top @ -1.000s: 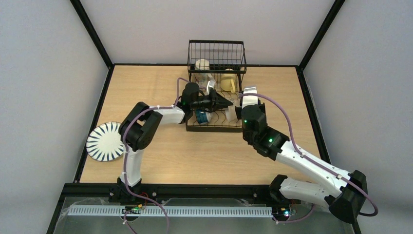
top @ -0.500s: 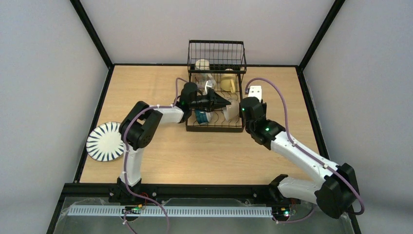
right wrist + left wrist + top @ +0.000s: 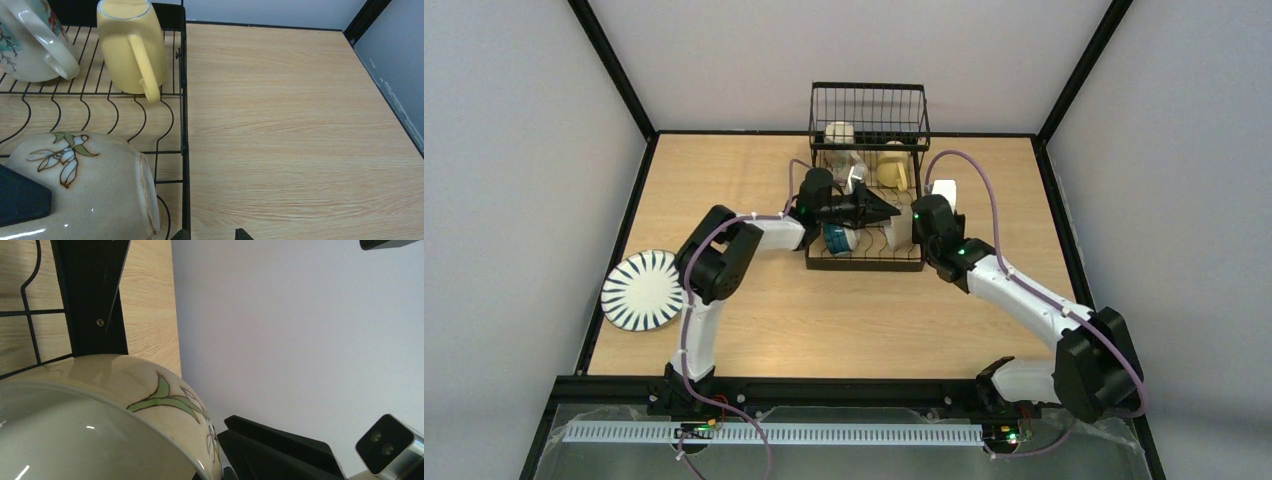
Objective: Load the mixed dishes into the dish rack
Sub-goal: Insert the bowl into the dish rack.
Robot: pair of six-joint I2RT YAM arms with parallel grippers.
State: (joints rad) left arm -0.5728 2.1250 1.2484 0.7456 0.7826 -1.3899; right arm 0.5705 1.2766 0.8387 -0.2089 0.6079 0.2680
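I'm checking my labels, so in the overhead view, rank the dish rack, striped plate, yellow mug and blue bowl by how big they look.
1. dish rack
2. striped plate
3. yellow mug and blue bowl: they look alike, both partly hidden.

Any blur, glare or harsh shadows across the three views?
Left wrist: the cream bowl sits very close, slightly soft, with small glare spots. Right wrist: sharp, with a faint sheen on that bowl. Top external: even light, soft shadows.

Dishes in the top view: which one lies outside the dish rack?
The white plate with dark radial stripes, flat on the table near its left edge; the mugs and bowls are all in the dish rack.
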